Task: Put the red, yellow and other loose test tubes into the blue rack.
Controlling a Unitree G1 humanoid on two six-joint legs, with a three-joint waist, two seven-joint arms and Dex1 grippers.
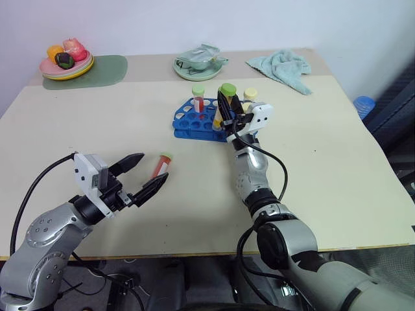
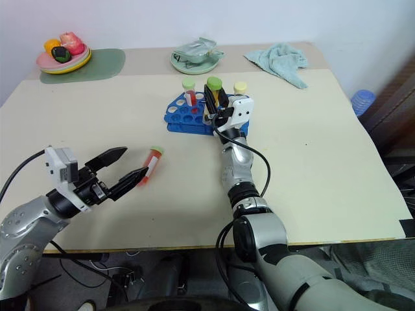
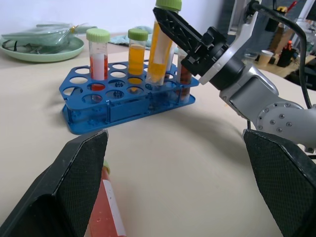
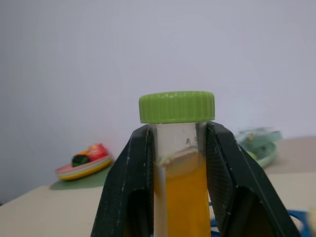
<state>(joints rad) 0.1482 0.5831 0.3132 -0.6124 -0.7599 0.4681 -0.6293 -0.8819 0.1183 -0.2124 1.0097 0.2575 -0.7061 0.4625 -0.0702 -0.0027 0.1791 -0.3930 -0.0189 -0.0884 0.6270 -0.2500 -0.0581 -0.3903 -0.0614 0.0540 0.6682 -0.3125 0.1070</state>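
Blue plastic rack [image 1: 198,123], rectangular, two-tiered, top plate pierced with rows of round holes: stands far of the table's centre on the cream tabletop [image 1: 337,168].

Contents, upright: one clear capped tube of red liquid, green cap [image 3: 98,59]; one of orange-yellow liquid, green cap [image 3: 137,57]; one of dark brown liquid [image 3: 184,74] at the rack's right end, partly hidden behind the right arm.

Right gripper [image 1: 227,107], two black fingers: closed on a clear tube of yellow liquid with a green cap [image 4: 177,148], clamped just under the cap. The tube stands near upright over the right half of the rack; from the left wrist view its foot seems to be at or in a hole, though how deep it sits cannot be told.

Left gripper [image 1: 148,176], two black fingers: spread wide, holding nothing, low over the near left of the table.

Loose item: one clear tube of red liquid, green cap [image 1: 160,166], lying on its side on the tabletop, between and just beyond the left fingertips.

Hazards, judged:
- Yellow tube off-centre over its hole: the foot would catch the plate, shove the light rack or tilt the tube against its neighbours.
- Early release before the tube seats: it may topple and roll.
- Left fingers closing off-axis on the lying round tube: it may roll or squirt away.

Far edge, well apart: plate of toy food [image 1: 67,59], green dish [image 1: 200,65], teal cloth [image 1: 283,67].
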